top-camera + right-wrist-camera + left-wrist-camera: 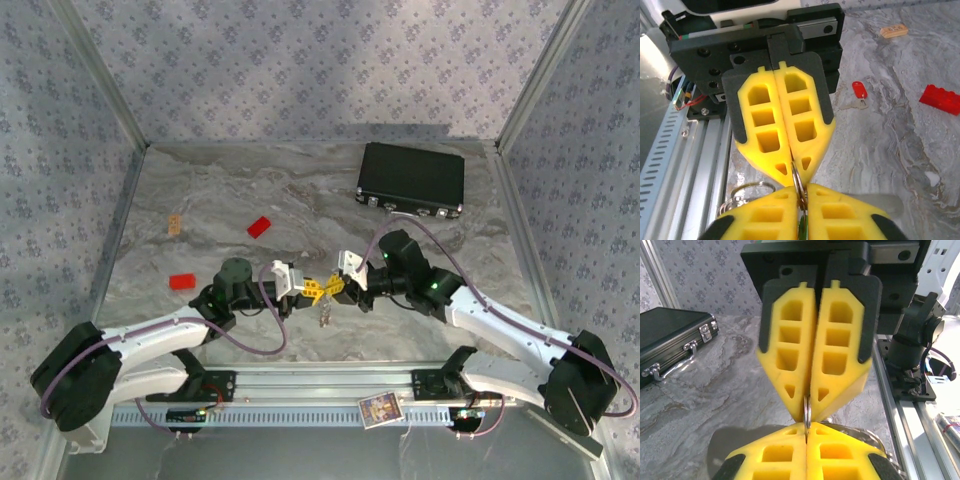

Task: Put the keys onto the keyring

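Observation:
The keyring (807, 412) is a thin silvery loop seen edge-on, held well above the table between two yellow grippers that meet tip to tip. My left gripper (314, 291) is shut on one side of the loop. My right gripper (801, 192) is closing from the other side, with the green key (802, 227) showing in the slit between its fingers and the loop's edge (796, 177) running into the same slit. More silvery rings and chain (747, 192) hang below the grippers. The red key (859, 90) lies flat on the table, apart from both grippers.
A black case (411, 180) stands at the back right. Two red blocks (259, 226) (182, 282) and a small tan block (174, 224) lie on the left half of the marble table. The metal base rail (320, 385) runs in front of the grippers at the near edge.

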You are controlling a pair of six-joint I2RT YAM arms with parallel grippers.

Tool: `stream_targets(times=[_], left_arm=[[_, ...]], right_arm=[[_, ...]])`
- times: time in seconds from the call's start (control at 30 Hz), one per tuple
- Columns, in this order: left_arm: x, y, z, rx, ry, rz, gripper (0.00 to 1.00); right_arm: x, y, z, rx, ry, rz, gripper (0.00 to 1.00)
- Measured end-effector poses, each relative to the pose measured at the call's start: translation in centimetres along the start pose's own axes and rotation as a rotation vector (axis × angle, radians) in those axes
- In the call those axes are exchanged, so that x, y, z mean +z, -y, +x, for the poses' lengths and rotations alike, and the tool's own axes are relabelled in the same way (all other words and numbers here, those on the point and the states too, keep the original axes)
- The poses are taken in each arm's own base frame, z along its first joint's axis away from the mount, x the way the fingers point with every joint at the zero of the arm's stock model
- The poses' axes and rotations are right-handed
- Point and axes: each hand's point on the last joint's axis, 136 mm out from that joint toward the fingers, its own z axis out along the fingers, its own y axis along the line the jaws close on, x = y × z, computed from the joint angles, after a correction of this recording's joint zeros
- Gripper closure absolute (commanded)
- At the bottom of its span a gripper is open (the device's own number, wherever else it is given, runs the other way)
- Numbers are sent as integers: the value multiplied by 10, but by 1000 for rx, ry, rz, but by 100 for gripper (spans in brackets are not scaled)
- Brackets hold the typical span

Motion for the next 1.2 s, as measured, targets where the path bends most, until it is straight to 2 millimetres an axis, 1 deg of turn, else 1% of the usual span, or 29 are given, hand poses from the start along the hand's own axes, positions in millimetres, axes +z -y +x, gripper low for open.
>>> stream_targets(times=[0.07,0.13,0.23,0.3,0.4,0.47,0.63,0.77,0.9,1.1,1.2], left_arm=[[0,0,1,-1,-3,-3,81],[-1,-2,3,-5,-14,-15,76],[-3,-3,5,-4,-54,-30,73],[-3,-6,1,11,-83,-39,73],[-4,-8,-8,44,-102,-49,73],[-5,-8,-9,56,-114,-51,73],[-6,-6,4,49,-170,-41,74],[-5,-6,10,42,-201,-32,75],[-5,-5,11,45,-205,-27,77],[-5,-5,11,44,-206,-26,78],[-5,-5,11,44,-206,-26,82]], right_arm=[[0,-1,1,7,-2,-8,100],[1,-2,3,10,-16,-17,100],[-1,-2,3,-1,-49,-20,100],[-2,-1,2,-22,-77,-12,100],[-1,-1,0,-61,-136,-10,100],[0,-1,0,-87,-178,-11,100],[0,-4,2,-122,-232,-24,100],[0,-5,-2,-141,-230,-30,100],[2,-7,-5,-154,-231,-37,100],[6,-5,1,-172,-269,-21,100],[7,-5,4,-181,-290,-14,100]])
